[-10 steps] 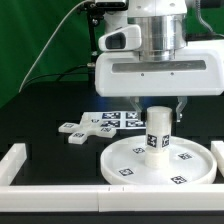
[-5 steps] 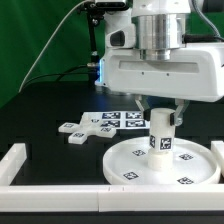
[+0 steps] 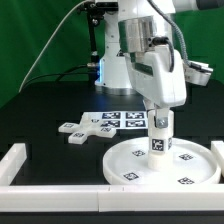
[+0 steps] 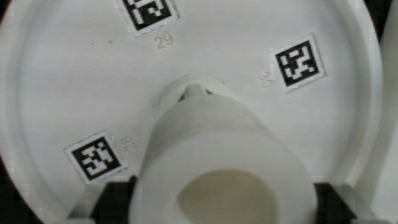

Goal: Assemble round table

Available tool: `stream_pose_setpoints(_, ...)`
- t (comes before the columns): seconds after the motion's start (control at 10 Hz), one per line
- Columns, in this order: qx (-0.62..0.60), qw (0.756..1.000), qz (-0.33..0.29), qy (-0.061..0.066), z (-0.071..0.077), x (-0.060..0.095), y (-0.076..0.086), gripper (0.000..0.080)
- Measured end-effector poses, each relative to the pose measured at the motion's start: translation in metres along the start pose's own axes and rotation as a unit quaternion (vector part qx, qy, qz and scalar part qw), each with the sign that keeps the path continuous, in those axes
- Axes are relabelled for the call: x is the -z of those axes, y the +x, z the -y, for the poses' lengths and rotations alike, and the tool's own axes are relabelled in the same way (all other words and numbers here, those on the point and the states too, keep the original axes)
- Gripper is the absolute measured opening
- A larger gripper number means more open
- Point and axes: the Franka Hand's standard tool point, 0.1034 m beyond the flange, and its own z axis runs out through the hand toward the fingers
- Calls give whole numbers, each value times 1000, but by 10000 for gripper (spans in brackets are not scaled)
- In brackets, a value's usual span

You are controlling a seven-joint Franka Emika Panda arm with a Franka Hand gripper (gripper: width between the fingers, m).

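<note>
The short thick leg (image 3: 158, 136) stands upright near the middle of the round disc (image 3: 125, 163), and the jaws pinch its upper end from two sides. The disc lies flat on the black table (image 3: 50, 100), toward the exterior view's right and just behind the white border wall (image 3: 60, 188).

The wrist view looks straight down the leg (image 4: 217, 140). It shows the hollow in the top face and a dark pad (image 4: 118, 196) pressed against each flank, which the exterior view hides behind the arm's hand. It also shows three square tags on the disc (image 4: 71, 70) around the leg's foot. Neither view shows whether the leg is seated in a socket or only resting on the disc.

Only the exterior view takes in the wider scene. The cross-shaped base (image 3: 83, 128) lies loose on the table to that view's left of the disc, apart from it. The marker board (image 3: 119, 118) lies flat just behind the base. The arm (image 3: 150, 55) comes down over the leg.
</note>
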Motion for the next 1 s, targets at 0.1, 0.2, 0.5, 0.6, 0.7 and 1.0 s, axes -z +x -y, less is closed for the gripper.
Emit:
stream_pose_setpoints(0.1, 6, 1000, 0, 0, 0, 0, 0, 404)
stream_pose_setpoints(0.2, 34, 999, 0, -2, 0, 0, 0, 483)
stream_pose_setpoints(0.5, 273, 962, 15, -23, -3, 0, -8, 638)
stream_pose_setpoints(0.6, 322, 946, 17, -22, -3, 0, -8, 646)
stream_pose_setpoints(0.7, 344, 938, 16, -21, -3, 0, -7, 646)
stream_pose_setpoints(1.0, 450, 893, 14, -22, -3, 0, -5, 649)
